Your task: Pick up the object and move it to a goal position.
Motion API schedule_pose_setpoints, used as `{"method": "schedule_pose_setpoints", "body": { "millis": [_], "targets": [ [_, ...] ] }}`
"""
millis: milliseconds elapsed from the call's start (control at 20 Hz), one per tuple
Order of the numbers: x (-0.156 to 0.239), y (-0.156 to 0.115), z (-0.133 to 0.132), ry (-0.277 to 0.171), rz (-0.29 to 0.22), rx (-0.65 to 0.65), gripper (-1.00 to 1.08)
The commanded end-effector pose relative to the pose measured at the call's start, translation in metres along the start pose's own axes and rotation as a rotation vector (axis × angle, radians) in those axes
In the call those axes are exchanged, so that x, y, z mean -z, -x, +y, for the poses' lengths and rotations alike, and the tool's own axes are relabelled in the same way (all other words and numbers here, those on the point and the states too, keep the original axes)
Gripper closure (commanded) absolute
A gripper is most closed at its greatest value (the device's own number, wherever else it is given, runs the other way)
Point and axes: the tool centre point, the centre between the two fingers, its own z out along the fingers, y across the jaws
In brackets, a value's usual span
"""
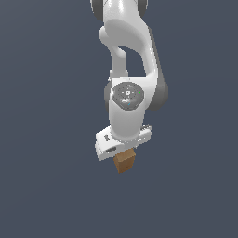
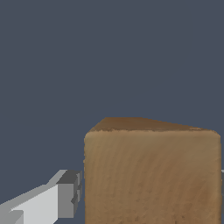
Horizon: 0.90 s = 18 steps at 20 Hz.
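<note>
**A plain wooden cube under my pincer**

The wooden cube (image 1: pixel 125 161) sits directly under my white gripper (image 1: pixel 124 155), its top tucked up against the underside of the hand in the exterior view. In the wrist view the cube (image 2: pixel 152 175) fills the lower middle and right of the frame close to the camera, and one grey-tipped finger (image 2: pixel 69 194) stands just beside its flank, close enough that I cannot tell whether pad and wood are touching. The other finger shows only as a sliver at the right edge, beside the block. So I cannot say whether my jaws are clamped on the cube or merely straddling it. No surface shows in the plain dark-blue background, so whether the cube is resting or lifted I cannot tell either, and no goal marker is visible.

As for handling, I judge it rigid and light: a small solid block, narrower than my hand, with flat, plain faces. It should not crush or deform. The faces look matte, so slipping seems unlikely given a square hold. The best purchase is on two opposite side faces, pads flat and centred, well away from the edges so it cannot twist out.
</note>
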Motion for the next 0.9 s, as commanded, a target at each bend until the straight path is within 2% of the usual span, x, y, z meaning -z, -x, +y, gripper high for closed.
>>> {"method": "schedule_pose_setpoints", "body": {
  "millis": [0, 350, 400, 850],
  "targets": [
    [-0.0097, 0.0000, -0.0002, 0.000, 0.001, 0.001, -0.92],
    [-0.0128, -0.0015, 0.0005, 0.000, 0.001, 0.001, -0.92],
    [-0.0128, -0.0015, 0.0005, 0.000, 0.001, 0.001, 1.08],
    [-0.0128, -0.0015, 0.0005, 0.000, 0.001, 0.001, 1.08]
  ]
}}
